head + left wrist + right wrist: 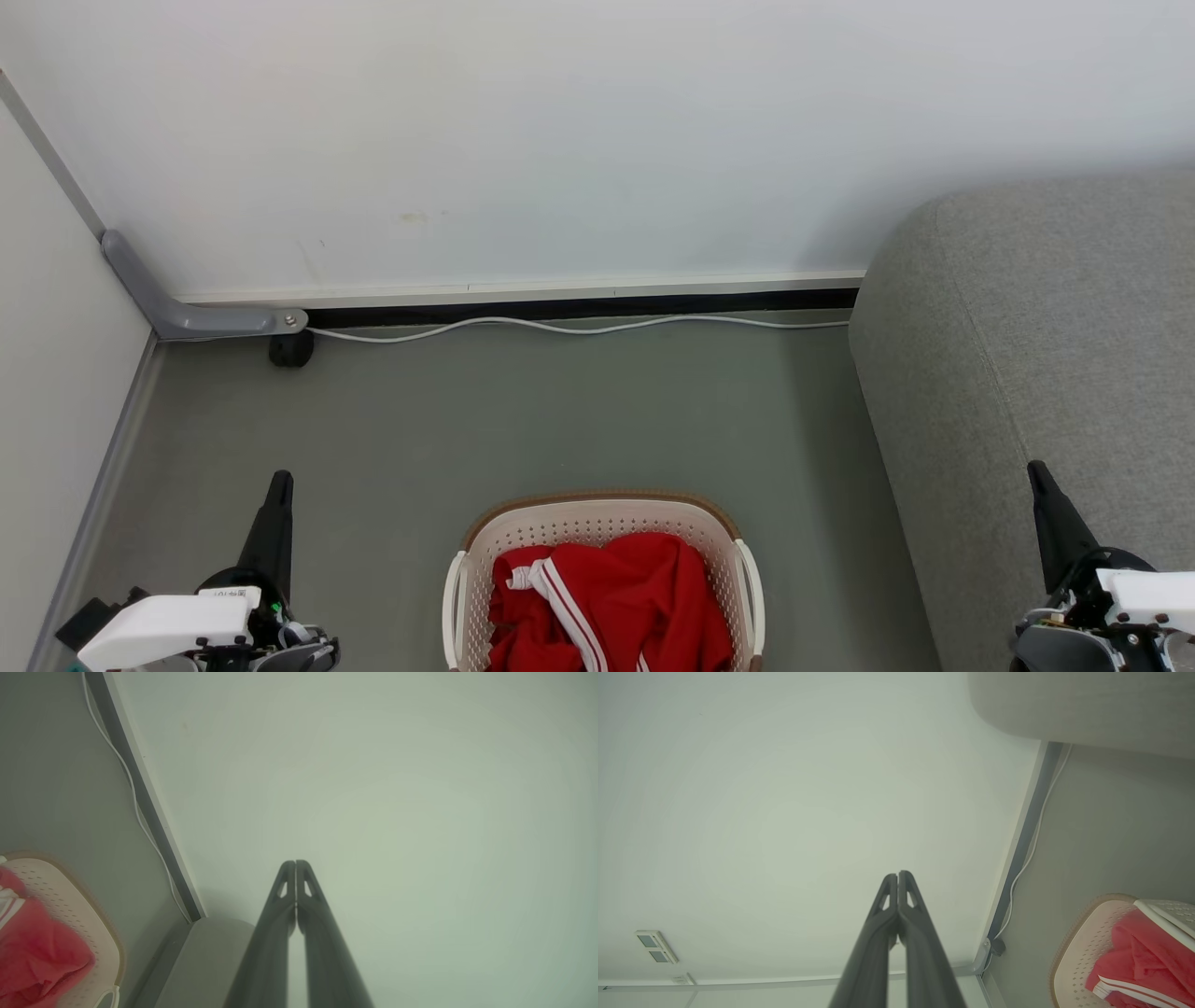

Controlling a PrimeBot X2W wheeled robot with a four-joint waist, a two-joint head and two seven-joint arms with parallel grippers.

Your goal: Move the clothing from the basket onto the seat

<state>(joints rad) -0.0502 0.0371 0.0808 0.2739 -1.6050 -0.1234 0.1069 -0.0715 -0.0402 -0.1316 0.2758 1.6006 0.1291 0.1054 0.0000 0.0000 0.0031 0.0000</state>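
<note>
1. At the near edge, in the middle, the basket [597, 511] stands on the floor [560, 411]. The clothing [625, 588] is heaped inside it, with red folds below the rim and a white-striped band across the left of the heap.
2. Near left, the left gripper [279, 481] points away over the floor. Its two fingers are pressed together and hold nothing, and it is well apart from the basket.
3. Near right, the right gripper [1037, 469] is likewise closed and empty, seen against the near part of the seat [1046, 317].
4. The clothing looks light, soft and limp.
   - It will likely sag and trail from whatever point is pinched, and a grip on one thin layer may slip.
   - A thick fold at the top of the heap, or the doubled striped band, seems the best hold.
   - The fingers must part first, then come down from above, clear of the rim and the white handles, so the light basket is not dragged along.
5. The seat fills the right side from near to far, and its rounded left edge is near the basket with a strip of floor between. It rises higher than the basket, so the clothing likely needs lifting fully out before it swings right.
6. At the far side, a white cable [560, 327] runs along the foot of the wall [560, 140].
7. In the far-left corner sit a grey bracket [187, 317] and a black wheel [291, 348]. Both are well apart from the work and in nobody's way.
</note>
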